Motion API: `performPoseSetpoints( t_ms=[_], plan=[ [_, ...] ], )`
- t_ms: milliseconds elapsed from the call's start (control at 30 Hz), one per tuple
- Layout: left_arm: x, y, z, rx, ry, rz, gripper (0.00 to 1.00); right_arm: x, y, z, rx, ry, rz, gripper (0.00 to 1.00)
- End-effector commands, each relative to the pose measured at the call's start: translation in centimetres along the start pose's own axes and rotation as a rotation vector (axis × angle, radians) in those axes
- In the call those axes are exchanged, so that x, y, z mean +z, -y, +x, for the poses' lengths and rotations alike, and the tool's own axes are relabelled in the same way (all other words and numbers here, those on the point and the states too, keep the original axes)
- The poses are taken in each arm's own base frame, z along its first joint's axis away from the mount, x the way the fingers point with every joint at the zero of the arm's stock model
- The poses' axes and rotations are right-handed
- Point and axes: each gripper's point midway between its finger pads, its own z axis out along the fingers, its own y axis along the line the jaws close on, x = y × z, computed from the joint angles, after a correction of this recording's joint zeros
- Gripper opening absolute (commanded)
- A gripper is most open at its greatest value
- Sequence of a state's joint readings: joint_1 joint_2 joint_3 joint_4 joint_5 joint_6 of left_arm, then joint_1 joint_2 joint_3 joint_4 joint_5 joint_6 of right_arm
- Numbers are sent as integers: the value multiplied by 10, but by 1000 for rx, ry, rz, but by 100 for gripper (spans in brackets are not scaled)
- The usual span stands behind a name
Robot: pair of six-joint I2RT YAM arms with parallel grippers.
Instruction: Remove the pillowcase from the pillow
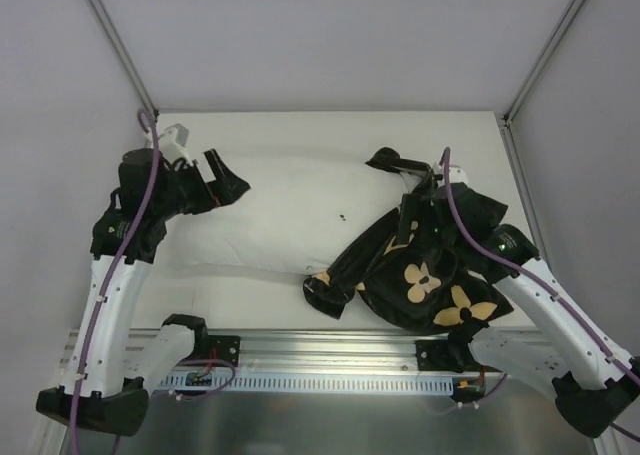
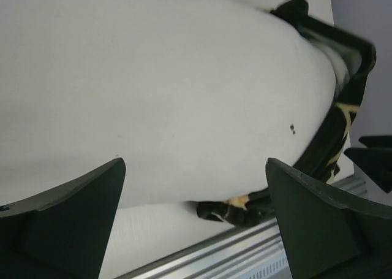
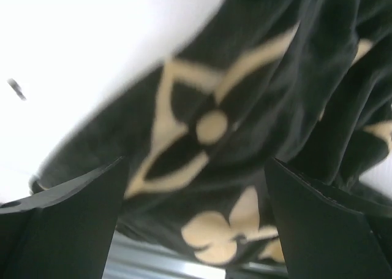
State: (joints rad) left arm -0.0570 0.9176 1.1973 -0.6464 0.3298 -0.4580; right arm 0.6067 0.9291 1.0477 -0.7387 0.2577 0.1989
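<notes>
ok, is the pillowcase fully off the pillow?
No, in the left wrist view the pillowcase wraps around the far end of the pillow.

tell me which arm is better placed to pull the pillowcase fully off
Likely right: the right pincer hangs open over the pillowcase, bunched at the right end of the pillow. The left pincer, open, is at its bare left end, away from the fabric.
</notes>
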Motion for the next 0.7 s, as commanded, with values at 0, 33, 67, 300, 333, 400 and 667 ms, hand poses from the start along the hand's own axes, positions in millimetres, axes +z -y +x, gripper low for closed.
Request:
performPoseSetpoints(
  t_ms=[0,33,67,300,333,400,667],
  plan=[
    [12,1,75,149,-200,-50,99,-7,20,50,-21,-105,91,96],
    [14,5,88,177,-229,-54,99,-11,18,57,-30,-113,81,96],
    [21,2,97,196,-234,-116,99,-16,22,66,-30,-137,94,96],
    [53,45,171,430,-396,-157,99,-31,19,101,-15,-220,37,96],
    [59,46,175,444,-406,-170,99,-33,10,108,-23,-248,-2,96],
    [77,41,181,471,-424,-232,99,-33,-2,119,-44,-271,-58,96],
    [116,48,191,514,-445,-283,33,-19,-10,145,-80,-283,-15,96]
  ],
)
